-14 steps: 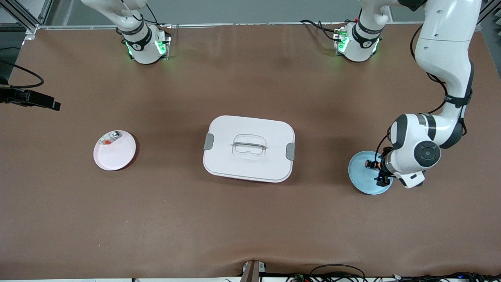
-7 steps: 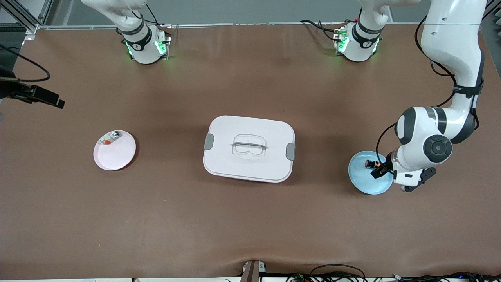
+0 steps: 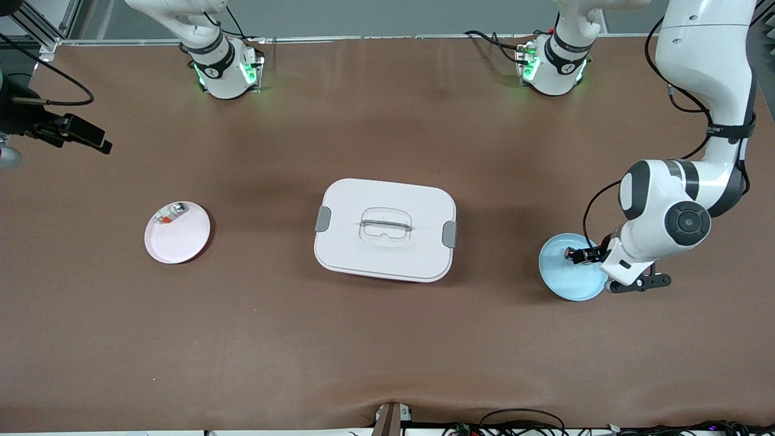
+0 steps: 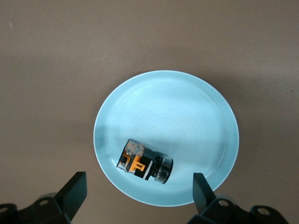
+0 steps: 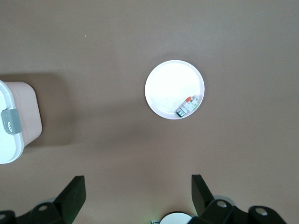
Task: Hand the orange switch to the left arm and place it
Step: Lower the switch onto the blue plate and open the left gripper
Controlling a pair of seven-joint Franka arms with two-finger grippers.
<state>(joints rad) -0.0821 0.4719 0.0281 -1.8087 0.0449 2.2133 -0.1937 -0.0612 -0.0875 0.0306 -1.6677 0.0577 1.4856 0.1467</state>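
The orange switch point(image 4: 145, 162) lies on its side on the light blue plate point(image 4: 187, 116), near the plate's rim. In the front view the switch point(image 3: 571, 254) and blue plate point(image 3: 563, 278) sit toward the left arm's end of the table. My left gripper point(image 4: 138, 177) hovers open over the plate, its fingers either side of the switch and clear of it; it also shows in the front view point(image 3: 605, 269). My right gripper point(image 5: 137, 179) is open and empty, high over the right arm's end of the table point(image 3: 85, 136). The white box point(image 3: 385, 229) stands mid-table.
A pale pink plate point(image 3: 181, 239) with a small silver-and-red item point(image 3: 169, 213) sits toward the right arm's end; it also shows in the right wrist view point(image 5: 168, 88). The box's latched end point(image 5: 14, 123) shows there too. Brown mat point(image 3: 387, 339) covers the table.
My left wrist has turned and risen over the blue plate. My right gripper has drifted toward the robots' bases. The switch has not moved.
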